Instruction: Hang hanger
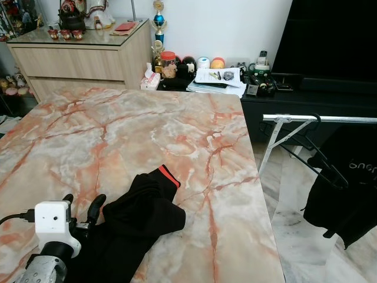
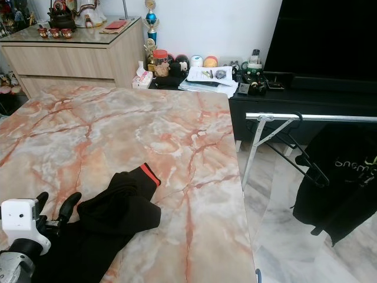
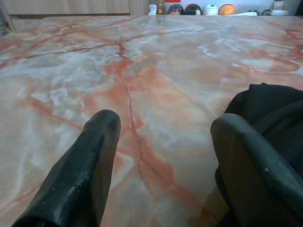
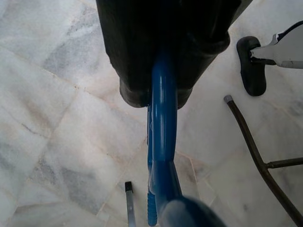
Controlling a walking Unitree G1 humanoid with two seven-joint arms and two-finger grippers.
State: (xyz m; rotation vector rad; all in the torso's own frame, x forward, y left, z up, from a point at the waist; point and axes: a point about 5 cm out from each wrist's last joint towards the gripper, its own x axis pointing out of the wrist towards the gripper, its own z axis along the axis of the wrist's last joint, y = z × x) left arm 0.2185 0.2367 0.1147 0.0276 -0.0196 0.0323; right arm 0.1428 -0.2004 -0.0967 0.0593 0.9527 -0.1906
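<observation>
On the pink-veined marble tabletop (image 1: pixel 147 130), near its front edge, you've got a crumpled black garment with a red-trimmed cuff (image 1: pixel 144 209). Left gripper (image 1: pixel 82 209) sits low on the table just beside that garment, two black fingers (image 3: pixel 80 165) spread apart with bare marble between them. In the left wrist view one finger is touching or right against the black fabric; nothing is gripped.

Right gripper (image 4: pixel 163 61): fingers closed together on a glossy blue plastic hanger (image 4: pixel 163 156), seen in the right wrist view. The hanger runs out from between the fingers, above a pale marble tile floor (image 4: pixel 57 118). A thin brown metal frame (image 4: pixel 255 156) stands on that floor nearby.

Off the table's right side you can see a silver metal clothes rail (image 1: pixel 330 119) on slanted legs. A black plastic hanger (image 1: pixel 315 156) and a black printed shirt (image 1: pixel 347 194) hang from it.

At the back: a light wooden cabinet (image 1: pixel 76 59), and a low black console (image 1: pixel 283 97) cluttered with papers and small items.
</observation>
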